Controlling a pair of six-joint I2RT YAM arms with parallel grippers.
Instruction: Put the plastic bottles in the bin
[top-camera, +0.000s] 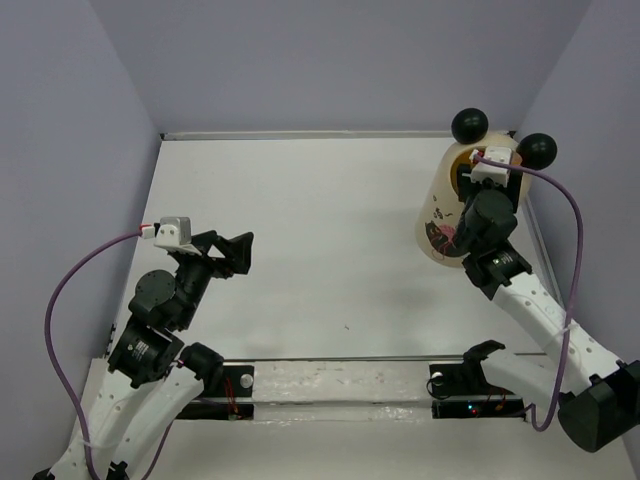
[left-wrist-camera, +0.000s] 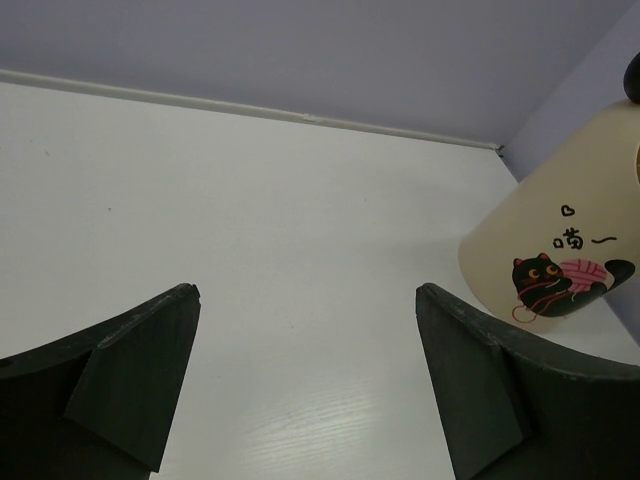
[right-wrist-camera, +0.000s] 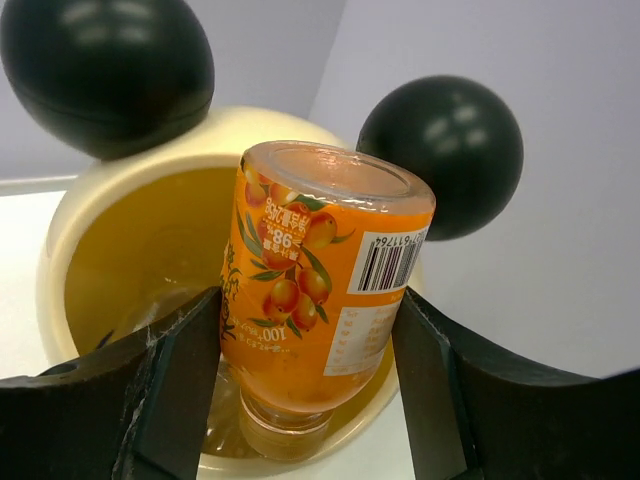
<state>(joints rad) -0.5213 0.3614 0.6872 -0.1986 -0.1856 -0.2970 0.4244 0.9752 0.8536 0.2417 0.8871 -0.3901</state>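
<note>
In the right wrist view a short orange bottle (right-wrist-camera: 310, 270) with a fruit label hangs cap-down over the mouth of the bin (right-wrist-camera: 90, 200). My right gripper (right-wrist-camera: 308, 300) is shut on it, one finger pressed against each side. Something clear and crinkled (right-wrist-camera: 150, 315) shows inside the bin's yellow interior. From above, the cream bin (top-camera: 437, 215) stands at the far right, with the right wrist over its opening. My left gripper (top-camera: 240, 252) hovers over the left of the table, open and holding nothing (left-wrist-camera: 308, 290). The left wrist view shows the bin (left-wrist-camera: 540, 240) off to the right.
Two black ball ears (top-camera: 468, 125) (top-camera: 538, 151) stick up from the bin's rim beside the right wrist. Lilac walls close in the white table (top-camera: 320, 220) on three sides. A rail with the arm bases (top-camera: 340, 380) runs along the near edge.
</note>
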